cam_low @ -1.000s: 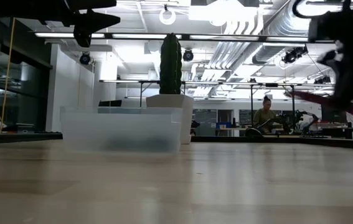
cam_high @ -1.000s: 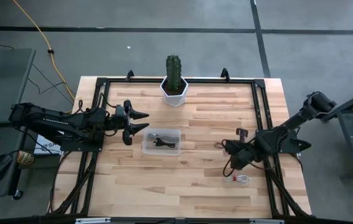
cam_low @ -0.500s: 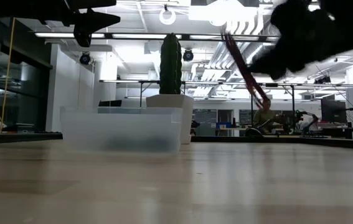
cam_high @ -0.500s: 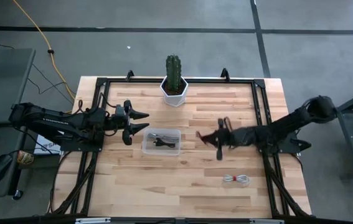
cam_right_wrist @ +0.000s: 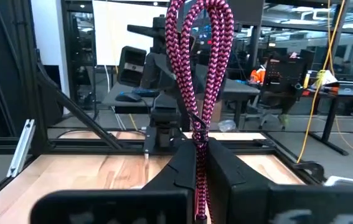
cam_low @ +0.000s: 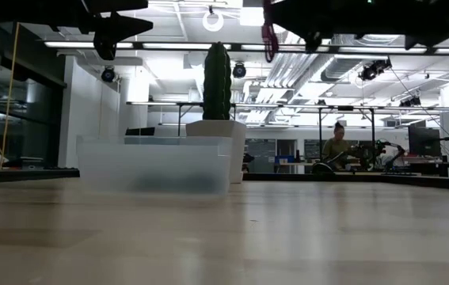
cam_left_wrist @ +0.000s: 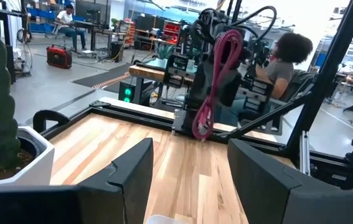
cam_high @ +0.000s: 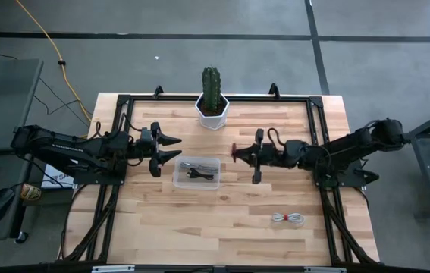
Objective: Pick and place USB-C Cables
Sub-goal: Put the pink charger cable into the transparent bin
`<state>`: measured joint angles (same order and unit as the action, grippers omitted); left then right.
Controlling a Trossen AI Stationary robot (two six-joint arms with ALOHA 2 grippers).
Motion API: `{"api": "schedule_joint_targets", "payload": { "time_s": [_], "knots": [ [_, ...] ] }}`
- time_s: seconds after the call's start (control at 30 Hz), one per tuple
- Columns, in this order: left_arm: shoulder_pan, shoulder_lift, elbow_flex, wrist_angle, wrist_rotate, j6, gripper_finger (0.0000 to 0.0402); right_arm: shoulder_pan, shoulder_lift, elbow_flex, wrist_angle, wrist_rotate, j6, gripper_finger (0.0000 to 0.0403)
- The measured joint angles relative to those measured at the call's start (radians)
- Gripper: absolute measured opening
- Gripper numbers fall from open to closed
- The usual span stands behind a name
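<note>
My right gripper (cam_high: 239,154) reaches level over the table's middle, right of the clear bin (cam_high: 197,173), shut on the dark red USB-C cable (cam_right_wrist: 201,62). That cable also shows as the red bundle (cam_left_wrist: 216,81) in the left wrist view and at the top of the low view (cam_low: 269,32). Dark cable bundles (cam_high: 196,174) lie in the bin. The whitish cable (cam_high: 288,219) lies flat on the table near the right front. My left gripper (cam_high: 175,147) waits open, left of the bin and above the table. My right gripper pinches the dark red cable bundle between its two fingers (cam_right_wrist: 182,168), at the bundle's lower part (cam_right_wrist: 199,146). The fingers come level from the table's right. The bundle stands roughly upright, lifted clear, its looped end (cam_right_wrist: 204,12) above the fingers and a short end (cam_left_wrist: 200,130) hanging below.
A cactus in a white pot (cam_high: 212,98) stands at the table's far edge, behind the bin. A black frame (cam_high: 317,136) runs around the table top. Bare wood lies between the bin and the whitish cable. People sit at benches in the room beyond.
My right gripper has risen from the table's right front, beside the whitish cable, and swung toward the table's left and far side, levelling out as it neared the bin. The dark red cable went with it, lifted clear of the table. The left arm kept still.
</note>
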<state>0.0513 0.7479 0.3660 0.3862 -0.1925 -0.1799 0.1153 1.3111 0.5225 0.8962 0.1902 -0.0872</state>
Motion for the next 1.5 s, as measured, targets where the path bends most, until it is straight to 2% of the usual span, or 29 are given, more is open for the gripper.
{"api": "schedule_joint_targets", "payload": {
  "time_s": [0.37,0.57,0.83,0.97,1.07,1.27,1.5],
  "knots": [
    [0.000,0.000,-0.021,0.039,-0.033,0.053,0.0188,-0.031,0.208,0.125,0.017,0.009,0.069,0.0000],
    [0.001,0.000,-0.065,0.086,-0.098,0.079,0.0188,-0.032,0.231,0.144,0.014,0.000,0.070,0.0000],
    [0.000,0.000,-0.071,0.149,-0.091,0.073,0.0188,-0.016,0.259,0.173,-0.002,-0.006,0.117,0.0000],
    [0.000,0.000,-0.071,0.164,-0.082,0.045,0.0188,0.001,0.323,0.288,-0.151,0.007,0.132,0.0000],
    [-0.005,0.000,-0.071,0.167,-0.077,0.042,0.0188,0.011,0.404,0.423,-0.333,0.049,0.132,0.0000],
    [-0.042,0.000,-0.072,0.195,0.006,0.060,0.0188,0.012,0.599,0.712,-0.722,0.053,0.177,0.0000],
    [-0.066,-0.008,-0.072,0.217,0.008,0.060,0.0188,0.012,0.762,0.961,-1.104,0.121,0.288,0.0000]
  ]
}}
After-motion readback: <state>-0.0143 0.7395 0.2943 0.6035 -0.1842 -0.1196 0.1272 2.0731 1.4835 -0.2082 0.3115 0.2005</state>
